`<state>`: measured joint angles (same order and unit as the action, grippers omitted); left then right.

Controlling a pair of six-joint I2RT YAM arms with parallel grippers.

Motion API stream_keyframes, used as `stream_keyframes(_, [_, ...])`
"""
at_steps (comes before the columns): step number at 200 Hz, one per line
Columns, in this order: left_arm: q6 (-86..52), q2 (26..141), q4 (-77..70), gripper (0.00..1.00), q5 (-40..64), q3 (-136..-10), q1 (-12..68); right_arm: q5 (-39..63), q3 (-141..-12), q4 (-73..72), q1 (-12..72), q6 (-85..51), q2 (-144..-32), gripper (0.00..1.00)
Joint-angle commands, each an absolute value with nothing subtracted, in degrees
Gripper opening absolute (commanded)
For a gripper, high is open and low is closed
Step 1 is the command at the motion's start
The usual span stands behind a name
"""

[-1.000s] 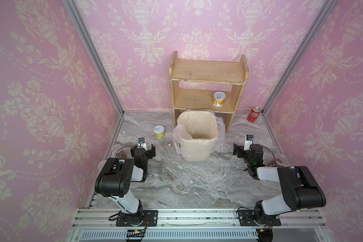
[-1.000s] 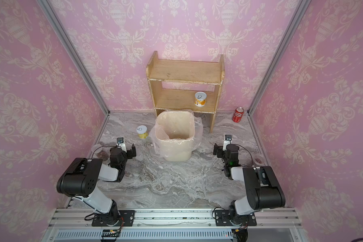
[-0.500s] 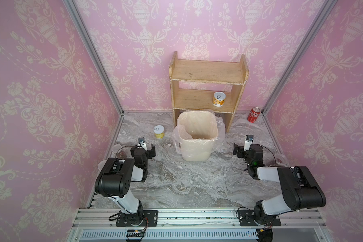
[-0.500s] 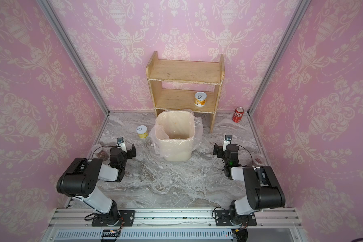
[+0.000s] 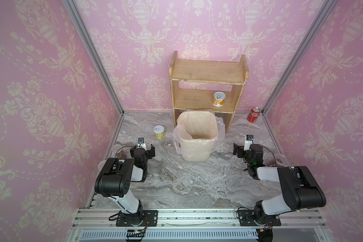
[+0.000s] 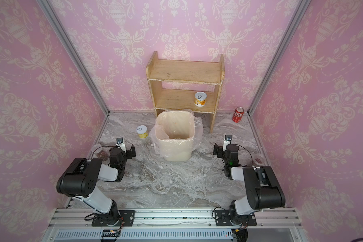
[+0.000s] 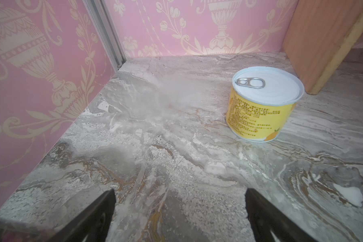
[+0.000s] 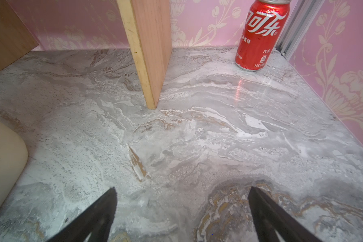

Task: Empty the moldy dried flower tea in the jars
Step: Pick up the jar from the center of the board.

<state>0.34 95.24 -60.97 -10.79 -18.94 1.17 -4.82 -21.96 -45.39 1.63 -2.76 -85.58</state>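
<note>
Both claws are seen spread wide and empty, low over the table (image 5: 197, 180), with nothing gripped. The left claw (image 5: 142, 149) is pointed toward the far wall. In the left wrist view only bare marble and a yellow tin (image 7: 264, 104) are framed ahead of it, and that is the wrong target.

The left jar (image 5: 119, 151) is found just left of that claw, close to the left wall, with dark pinkish dried flower tea (image 6: 102, 155) heaped in its bottom. The right jar (image 5: 279, 159) is set near the right wall, to the right of the right claw (image 5: 244, 149), and a thin reddish layer is visible inside it. A third jar is not clearly made out; something translucent is partly hidden behind the left arm. Whether lids are seated cannot be told.

Judged from this, no jar has been emptied, and the approach is the step in hand. It is best done by turning the left claw toward the left jar. The wall-side finger should be threaded carefully between jar and wallpaper, and the jar gripped mid-body, not at the rim. The jar should be carried upright to the lined bin (image 5: 195, 153), then tipped well inside the rim so that no buds are scattered on the marble.
</note>
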Motion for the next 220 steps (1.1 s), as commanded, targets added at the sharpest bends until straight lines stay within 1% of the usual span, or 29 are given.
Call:
stream_keyframes(1, [-0.27,94.08,-59.94,0.99,-11.12,-19.74,0.61,-4.22,-22.69,-45.88,1.63,-2.45,-85.84,1.00])
stream_keyframes(65, [-0.11,94.03,-61.28,0.99,-11.52,-19.10,0.62,-4.60,-23.02,-45.56,1.67,-2.31,-85.49,1.00])
stream_keyframes(77, [-0.29,92.68,-62.83,0.99,-11.83,-17.85,0.62,-6.19,-26.01,-37.15,2.24,-2.20,-82.51,1.00])
stream_keyframes(86, [-0.31,90.45,-62.74,0.99,-12.06,-16.76,0.62,-7.37,-29.71,-27.63,3.17,-1.63,-78.61,1.00])
stream_keyframes(102, [-0.34,84.76,-60.03,0.99,-12.83,-15.64,0.79,-8.69,-33.26,-19.06,4.87,-1.68,-72.36,1.00])
stream_keyframes(117, [-1.78,77.22,-51.00,0.99,-13.97,-16.48,0.83,-8.92,-36.40,-11.08,5.86,-3.32,-65.65,1.00])
stream_keyframes(139, [-5.41,63.76,-31.54,0.99,-12.03,-20.59,0.96,-9.41,-42.78,2.95,6.23,-6.11,-58.09,1.00])
stream_keyframes(159, [-9.34,53.43,-18.90,0.99,-8.15,-23.60,1.05,-10.62,-48.10,14.94,6.32,-8.01,-53.34,1.00])
stream_keyframes(181, [-14.07,44.59,-9.74,0.99,-4.21,-27.18,1.13,-12.48,-53.12,27.27,6.24,-10.59,-49.76,1.00])
stream_keyframes(199, [-16.13,39.93,-5.45,0.99,3.11,-30.14,1.14,-14.91,-56.21,36.23,6.09,-12.85,-48.46,1.00])
stream_keyframes(220, [-17.74,37.09,-3.06,0.99,14.89,-33.47,1.20,-16.33,-59.36,45.15,4.97,-14.13,-49.07,1.00])
